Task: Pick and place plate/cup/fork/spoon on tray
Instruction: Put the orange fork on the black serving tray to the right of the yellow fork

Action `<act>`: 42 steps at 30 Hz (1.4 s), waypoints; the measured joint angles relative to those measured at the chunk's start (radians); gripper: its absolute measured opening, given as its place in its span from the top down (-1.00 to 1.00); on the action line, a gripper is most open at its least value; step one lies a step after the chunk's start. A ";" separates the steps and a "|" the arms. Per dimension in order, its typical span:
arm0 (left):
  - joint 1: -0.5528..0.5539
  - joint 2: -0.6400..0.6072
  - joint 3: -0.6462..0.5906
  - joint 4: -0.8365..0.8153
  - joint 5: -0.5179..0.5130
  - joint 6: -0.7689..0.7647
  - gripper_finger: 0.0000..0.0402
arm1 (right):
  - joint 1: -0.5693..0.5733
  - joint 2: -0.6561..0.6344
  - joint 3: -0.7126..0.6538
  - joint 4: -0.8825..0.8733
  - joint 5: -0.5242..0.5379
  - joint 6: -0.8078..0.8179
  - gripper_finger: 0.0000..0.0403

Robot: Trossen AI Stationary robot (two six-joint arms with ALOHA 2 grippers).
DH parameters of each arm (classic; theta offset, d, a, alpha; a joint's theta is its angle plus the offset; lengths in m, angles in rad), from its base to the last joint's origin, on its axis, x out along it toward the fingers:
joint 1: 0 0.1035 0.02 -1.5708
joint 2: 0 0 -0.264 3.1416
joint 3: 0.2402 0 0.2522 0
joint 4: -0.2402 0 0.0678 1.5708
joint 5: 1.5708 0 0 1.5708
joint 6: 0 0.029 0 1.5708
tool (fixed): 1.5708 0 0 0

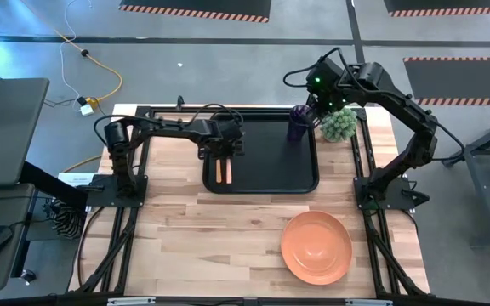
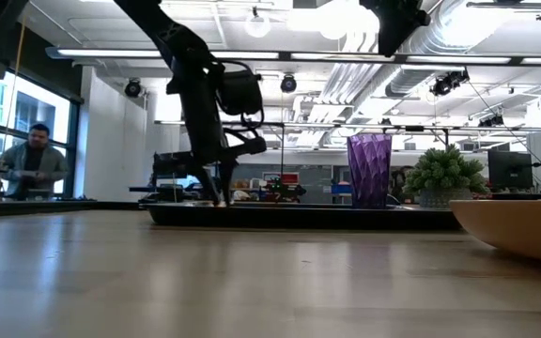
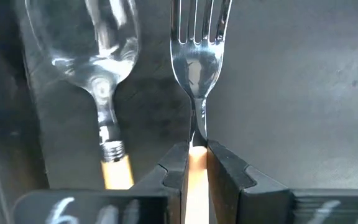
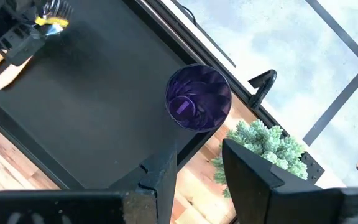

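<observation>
The black tray (image 1: 266, 183) lies at the table's far middle. The purple cup (image 1: 299, 124) stands upright in its far right corner and also shows in the low view (image 2: 369, 169). The spoon (image 3: 98, 68) lies on the tray floor beside the fork (image 3: 196, 56). Their two orange handles (image 1: 223, 171) show side by side in the tray's left part. My left gripper (image 3: 196, 168) is shut on the fork. My right gripper (image 4: 197, 168) is open and empty above the cup (image 4: 197, 98). The orange plate (image 1: 316, 246) rests on the table at the near right. My left gripper pinches the fork's orange handle (image 3: 196, 157), just behind the metal neck, between its two fingers (image 3: 174, 174). The fingers come from above, pointing down, and lie across the fork. The fork lies level along the tray floor; I cannot tell whether it rests on it.
A bushy green plant (image 1: 340, 125) stands just off the tray's far right corner, close to the cup and my right arm. Bare wood lies between the tray and the plate. A person (image 2: 34, 160) sits in the room beyond the table.
</observation>
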 joint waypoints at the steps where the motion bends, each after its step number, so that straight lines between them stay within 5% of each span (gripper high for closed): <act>1: 0.000 0.000 0.000 -0.005 0.000 0.000 0.83 | 0.000 0.000 0.000 0.000 0.000 0.000 0.40; 42: 0.028 -0.002 0.000 -0.002 0.001 0.045 0.74 | 0.000 0.000 0.000 0.002 -0.001 -0.025 0.40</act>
